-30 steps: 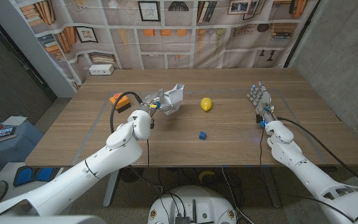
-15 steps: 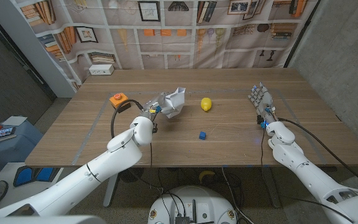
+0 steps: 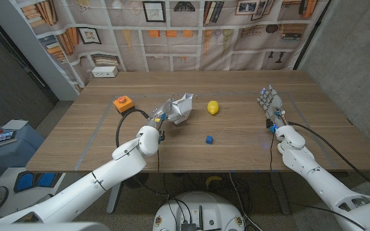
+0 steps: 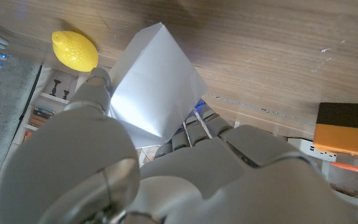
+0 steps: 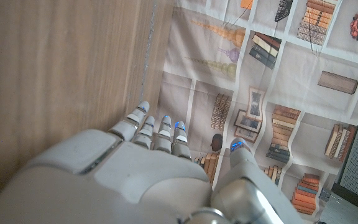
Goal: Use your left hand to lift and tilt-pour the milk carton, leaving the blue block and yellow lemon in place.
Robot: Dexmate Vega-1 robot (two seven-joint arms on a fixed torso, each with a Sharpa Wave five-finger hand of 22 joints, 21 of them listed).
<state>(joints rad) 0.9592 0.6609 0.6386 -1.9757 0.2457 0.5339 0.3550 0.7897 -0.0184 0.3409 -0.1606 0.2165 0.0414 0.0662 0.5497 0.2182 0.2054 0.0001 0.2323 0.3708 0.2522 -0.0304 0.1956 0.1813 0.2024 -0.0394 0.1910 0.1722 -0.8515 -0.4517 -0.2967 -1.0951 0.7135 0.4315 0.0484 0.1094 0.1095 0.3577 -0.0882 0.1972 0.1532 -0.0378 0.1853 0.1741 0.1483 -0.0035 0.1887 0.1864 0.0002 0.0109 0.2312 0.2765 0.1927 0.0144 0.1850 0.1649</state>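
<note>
**Carton held tilted, shifted toward the lemon**

The white paper milk carton is clamped in the left hand fingers, tilted with its top toward the yellow lemon. Over the last second it has moved slightly right, away from the orange-and-black box; the pour appears under way. The small blue block lies apart, nearer the front edge. The right hand waits, fingers apart, near the wooden counter right edge.

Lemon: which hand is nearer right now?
Left. The left hand, holding the carton, sits just beside the lemon on its left. The right hand stands farther off, toward the table's right side.
</note>
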